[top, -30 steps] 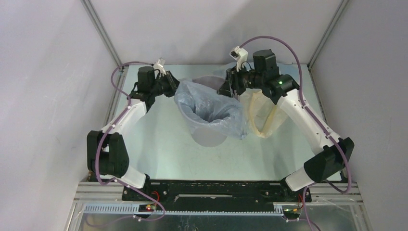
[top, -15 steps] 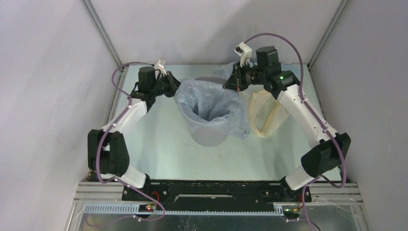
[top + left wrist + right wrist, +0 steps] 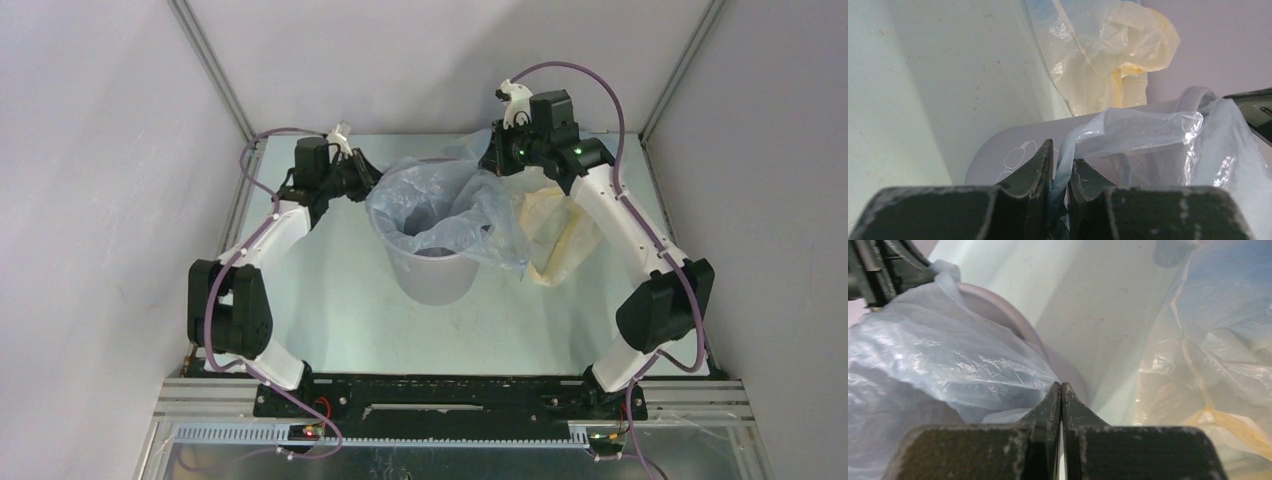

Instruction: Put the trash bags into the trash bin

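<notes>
Trash bin upright on tabletop, between both pincers. Blue-grey trash bag bunched across its mouth, left pincer and right pincer each clamped on its film. Cream-yellow trash bag right of right pincer. Best: pull film taut, lower evenly.
</notes>
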Tool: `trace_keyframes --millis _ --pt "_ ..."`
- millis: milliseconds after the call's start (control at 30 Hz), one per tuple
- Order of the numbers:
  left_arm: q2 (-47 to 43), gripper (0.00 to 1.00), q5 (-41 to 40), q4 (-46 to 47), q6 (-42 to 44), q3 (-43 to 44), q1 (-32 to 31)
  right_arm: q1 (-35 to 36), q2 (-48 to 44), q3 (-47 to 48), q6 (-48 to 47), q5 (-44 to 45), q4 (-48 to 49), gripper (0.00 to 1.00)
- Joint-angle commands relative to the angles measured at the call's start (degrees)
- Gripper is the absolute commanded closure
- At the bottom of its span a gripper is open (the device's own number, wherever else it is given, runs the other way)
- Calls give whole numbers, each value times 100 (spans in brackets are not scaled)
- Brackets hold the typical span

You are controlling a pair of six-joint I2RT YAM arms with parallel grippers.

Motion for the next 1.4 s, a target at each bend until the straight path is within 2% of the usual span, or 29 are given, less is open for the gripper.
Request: trace_keyframes --millis 0,167,367,533,567,667,867,1000,1133,1267,1300,1367 --pt "93 81 95 118 46 208 -73 -27 219 205 -211 600 222 100" --pt "100 82 65 60 102 176 -92 -47 370 65 -210 541 236 100" --pt "73 82 38 51 140 -35 -92 -172 176 -552 21 135 547 100" --pt "61 82 -3 46 144 -222 -94 -304 60 -573 157 76 412 97" --pt "62 82 -10 49 144 -256 -92 -330 13 -546 179 88 346 92" --pt "42 82 -10 47 153 -309 -92 -372 -255 -547 227 179 267 66" --pt "-83 82 16 51 144 -280 -92 -415 -1024 -555 348 383 127 33" --pt "-116 82 25 44 145 -275 -92 -428 -1604 -720 565 359 96 18" --pt "-107 82 51 41 136 -290 -92 -427 -2167 -1221 826 143 75 19" --pt "-133 82 33 36 151 -325 -92 -427 -2895 -2069 1079 121 44 25" --pt "-133 84 38 32 153 -332 -92 -422 -3091 -2335 1158 76 103 26" --pt "-134 98 60 33 174 -337 -95 -427 -3465 -2810 1309 -46 159 28"
